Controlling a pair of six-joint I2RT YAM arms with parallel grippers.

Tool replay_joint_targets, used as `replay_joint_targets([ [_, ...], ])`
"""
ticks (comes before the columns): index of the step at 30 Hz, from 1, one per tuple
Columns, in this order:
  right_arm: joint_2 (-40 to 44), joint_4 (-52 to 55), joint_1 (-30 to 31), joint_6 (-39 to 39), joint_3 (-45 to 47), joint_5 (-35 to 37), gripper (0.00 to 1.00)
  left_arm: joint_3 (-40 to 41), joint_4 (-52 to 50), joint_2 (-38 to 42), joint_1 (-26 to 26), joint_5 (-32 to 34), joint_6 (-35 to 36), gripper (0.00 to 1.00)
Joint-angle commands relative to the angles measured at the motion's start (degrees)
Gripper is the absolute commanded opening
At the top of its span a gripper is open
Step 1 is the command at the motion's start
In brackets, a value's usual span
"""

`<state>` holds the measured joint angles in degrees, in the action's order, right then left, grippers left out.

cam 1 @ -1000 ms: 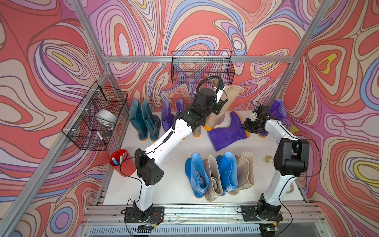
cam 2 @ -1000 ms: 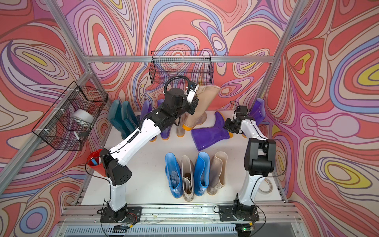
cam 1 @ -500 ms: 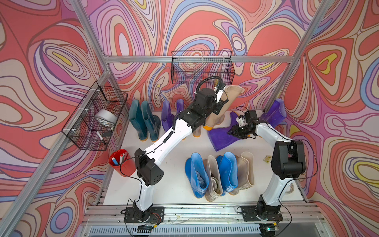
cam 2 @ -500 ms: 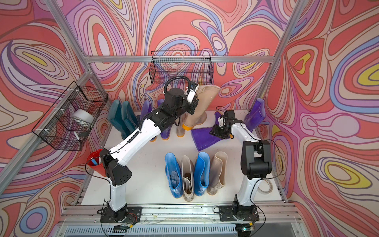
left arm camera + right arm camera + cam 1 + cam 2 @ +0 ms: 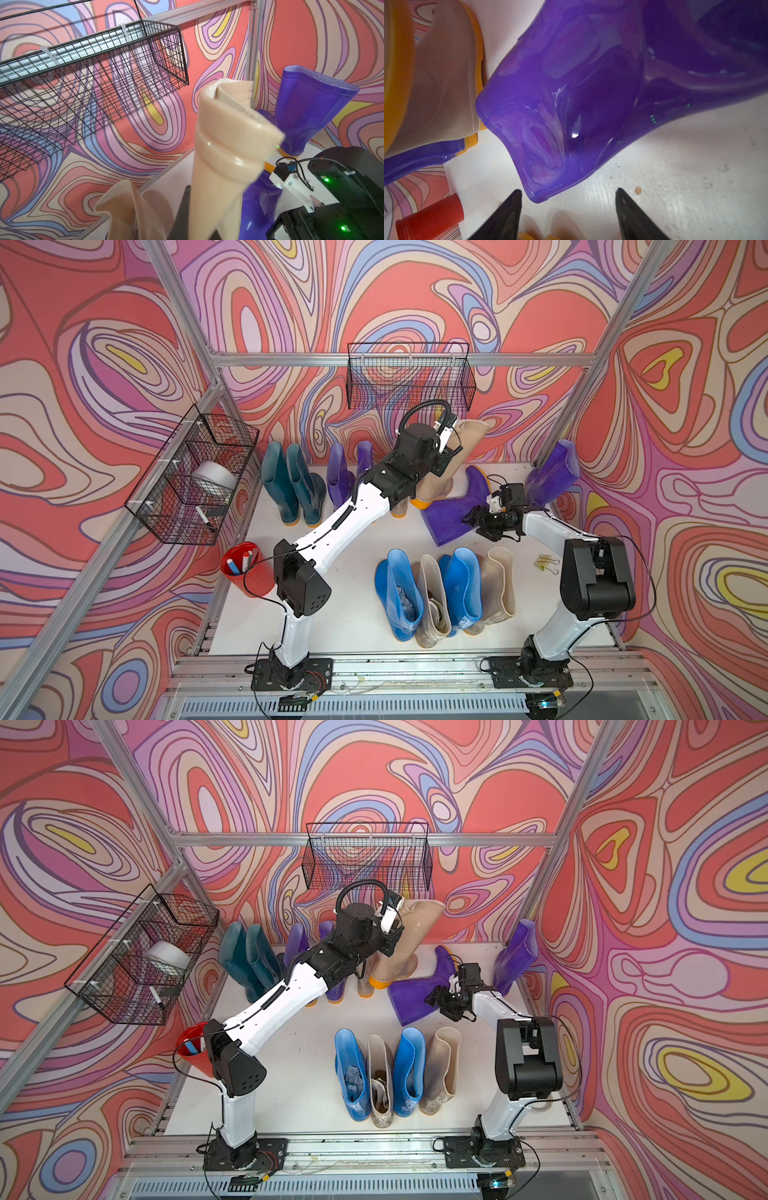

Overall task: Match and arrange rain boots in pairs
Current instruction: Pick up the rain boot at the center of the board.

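My left gripper (image 5: 446,438) is shut on the shaft of a beige rain boot (image 5: 455,456), which tilts near the back wall; its folded top (image 5: 228,128) fills the left wrist view. A purple boot (image 5: 455,512) lies on its side at mid-table. My right gripper (image 5: 478,520) hovers open at that boot's mouth (image 5: 542,166), and the rim's corner sits just ahead of its fingertips (image 5: 517,195). Another purple boot (image 5: 552,472) leans in the back right corner. At the back left stand two teal boots (image 5: 291,485) and two purple ones (image 5: 340,481).
A front row alternates blue (image 5: 399,597), beige (image 5: 432,605), blue (image 5: 461,585) and beige (image 5: 496,589) boots. Wire baskets hang on the back wall (image 5: 409,377) and the left wall (image 5: 195,481). A red cup (image 5: 245,572) stands front left, and binder clips (image 5: 548,564) lie by the right arm.
My right gripper has left the foot end of the lying purple boot, swung leftward to its mouth, and opened. The left arm and its beige boot have sunk slightly.
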<state>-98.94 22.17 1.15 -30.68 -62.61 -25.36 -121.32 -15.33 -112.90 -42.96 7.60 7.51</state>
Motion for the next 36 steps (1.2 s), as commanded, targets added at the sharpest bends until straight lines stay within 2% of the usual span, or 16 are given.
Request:
replay_joint_targets([
  [1,0.5,-3.49,-0.27,-3.08,2.19,0.84,0.73,-0.59,7.68,5.14,0.27,0.31,0.73,0.0],
  [10,-2.23,-7.34,-1.53,-4.88,3.13,0.08,0.74,-0.41,8.24,5.1,0.26,0.27,0.33,0.0],
  [19,-8.53,-12.28,-1.56,-8.21,1.96,-1.24,0.73,-0.06,7.99,5.46,0.24,0.25,0.34,0.0],
  [25,-10.22,-18.29,-1.58,-12.95,2.25,-3.16,0.66,0.12,8.09,5.33,0.24,0.31,0.07,0.0],
  [28,-9.73,-21.56,-1.58,-15.08,2.47,-4.21,0.54,0.03,8.19,5.48,0.24,0.32,0.27,0.0],
  [32,-9.09,-24.4,-1.58,-17.53,2.2,-6.2,0.3,0.12,8.34,5.57,0.25,0.79,0.87,0.0],
  [36,-6.99,-27.29,-1.57,-19.9,3.09,-7.97,0.14,0.7,8.82,5.87,0.24,1.36,1.45,0.0],
])
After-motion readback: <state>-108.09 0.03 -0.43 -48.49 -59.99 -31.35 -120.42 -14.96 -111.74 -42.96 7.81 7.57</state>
